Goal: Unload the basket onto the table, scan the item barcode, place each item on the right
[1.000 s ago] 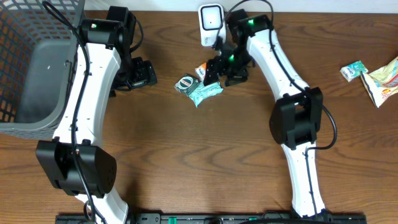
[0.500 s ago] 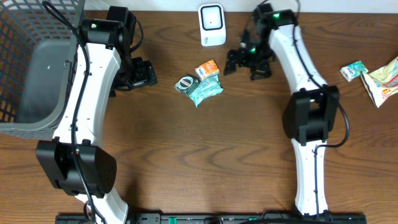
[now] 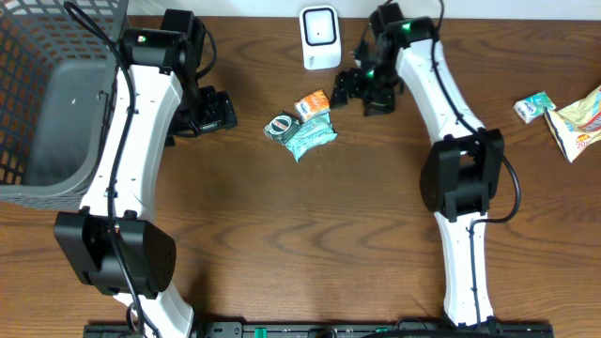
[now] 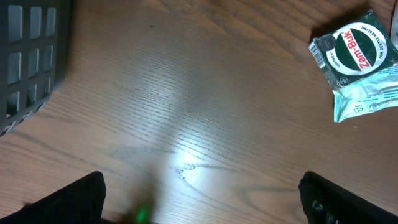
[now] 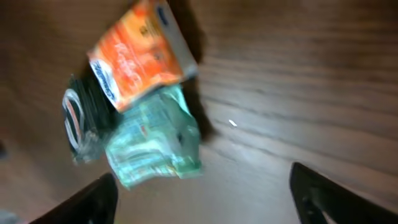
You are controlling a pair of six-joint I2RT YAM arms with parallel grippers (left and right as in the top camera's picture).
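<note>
Far left: a grey basket (image 3: 38,141) at the table edge.

My left jaws (image 4: 202,196) are spread wide over bare wood, with nothing between the fingers.

Items, mid-table, one small pile:
- a sealed pack (image 4: 351,53) with a round green-and-white label reading "Zam-Buk", flat, label up;
- a crinkled teal packet (image 3: 312,138), touching the sealed pack on its right;
- an orange packet (image 5: 140,59) with a white end, touching the teal one on the far side.

Position: the pile lies right of my left jaws, apart from them. It lies left of my right jaws (image 5: 202,196), near but not touching; the orange packet is closest. My right wrist view is blurred, but the pile sits ahead of the fingers, not between them.

The white scanner (image 3: 320,38) stands at the far edge, just beyond the pile.

My right jaws are spread wide and hold nothing.

Far right: two more packets (image 3: 563,115), well apart from both jaws.
</note>
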